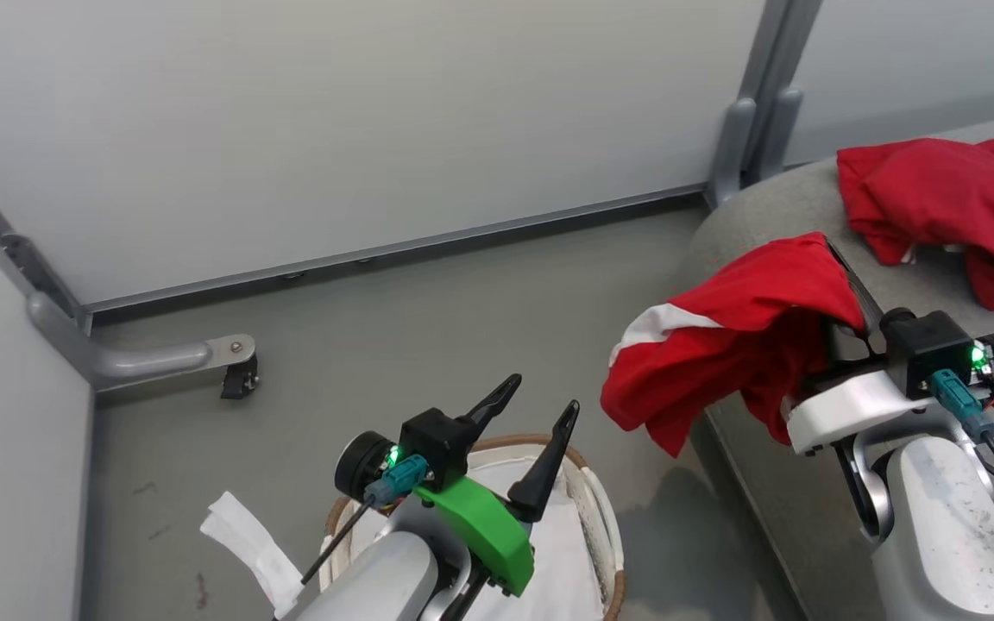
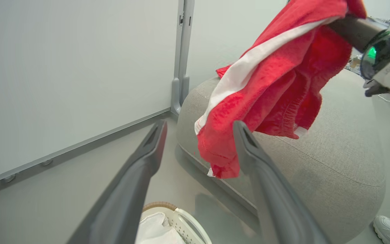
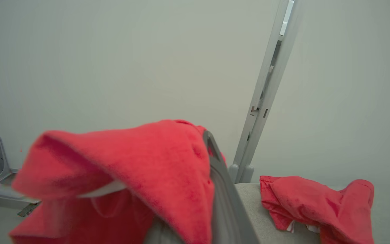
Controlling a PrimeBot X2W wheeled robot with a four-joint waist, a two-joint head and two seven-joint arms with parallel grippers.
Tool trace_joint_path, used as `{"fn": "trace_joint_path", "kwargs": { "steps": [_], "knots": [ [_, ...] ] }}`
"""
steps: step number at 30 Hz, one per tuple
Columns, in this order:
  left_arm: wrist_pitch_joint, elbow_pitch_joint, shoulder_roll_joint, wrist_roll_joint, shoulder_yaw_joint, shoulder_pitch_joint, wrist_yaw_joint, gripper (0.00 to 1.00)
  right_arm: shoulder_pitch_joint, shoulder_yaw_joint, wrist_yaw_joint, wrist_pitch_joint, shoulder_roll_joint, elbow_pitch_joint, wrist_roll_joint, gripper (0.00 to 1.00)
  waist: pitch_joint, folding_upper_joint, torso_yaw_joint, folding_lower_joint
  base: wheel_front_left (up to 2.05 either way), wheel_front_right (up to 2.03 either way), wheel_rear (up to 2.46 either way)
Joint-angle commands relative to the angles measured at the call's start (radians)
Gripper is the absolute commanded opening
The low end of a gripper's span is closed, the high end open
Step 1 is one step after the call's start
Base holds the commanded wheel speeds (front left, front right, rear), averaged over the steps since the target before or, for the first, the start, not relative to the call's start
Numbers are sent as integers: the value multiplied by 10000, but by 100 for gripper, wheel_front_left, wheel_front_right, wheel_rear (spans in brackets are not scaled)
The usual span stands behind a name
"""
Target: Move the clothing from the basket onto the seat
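Observation:
A red garment with a white stripe (image 1: 726,332) hangs from my right gripper (image 1: 838,267), which is shut on it over the left edge of the grey seat (image 1: 773,216). The same garment (image 2: 269,81) dangles in front of the seat (image 2: 333,152) in the left wrist view and drapes over my right fingers (image 3: 220,176) in the right wrist view. Another red garment (image 1: 946,207) lies crumpled on the seat's far side (image 3: 317,203). My left gripper (image 1: 536,414) stands open and holds nothing, above the white basket (image 1: 605,517) with its white liner (image 2: 156,230).
Pale partition walls with grey posts (image 1: 747,112) close off the back. A metal foot with a caster (image 1: 238,371) stands on the floor at the left. A white liner flap (image 1: 247,539) hangs out of the basket. A person's white shoe (image 2: 388,228) rests by the seat.

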Motion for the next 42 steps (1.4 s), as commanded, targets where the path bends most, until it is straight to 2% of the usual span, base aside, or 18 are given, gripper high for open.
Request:
{"fn": "trace_joint_path", "kwargs": {
  "steps": [1,8,12,17,23,31,38,42],
  "knots": [
    [10,-100,-2,133,53,84,-27,100,-44,-111,-14,-23,-32,-82,-93,0,342,-1,-772,0,0,0,0],
    [9,-254,-37,456,-53,-257,-28,100,-201,-503,-14,-23,-28,-170,-346,0,989,-1,-2047,0,0,0,0],
    [10,-213,-44,641,-124,-435,-28,100,-302,-684,-14,-23,-27,-150,-335,0,1346,-1,-2486,0,0,0,0],
    [10,-138,-32,833,-190,-662,-28,100,-621,-871,-14,-23,-27,-89,-319,0,1830,-1,-2715,0,0,0,0],
    [10,-105,133,971,-281,-1008,-29,100,-1690,-1287,-14,-23,-307,-45,-485,0,2592,-1,-2504,0,0,0,0],
    [10,-100,403,1109,-164,-1586,-29,100,-4445,-1816,-14,-23,-1749,339,-570,0,3813,-1,-1845,0,0,0,0],
    [10,-272,546,1387,89,-2004,-29,100,-7246,-2553,-14,-23,-3695,1297,-648,0,4736,-1,-1217,0,0,0,0],
    [9,-427,656,1598,275,-2223,-29,100,-8303,-2884,-14,-22,-4585,2125,-791,0,5235,-1,-975,0,0,0,0]
  ]
}}
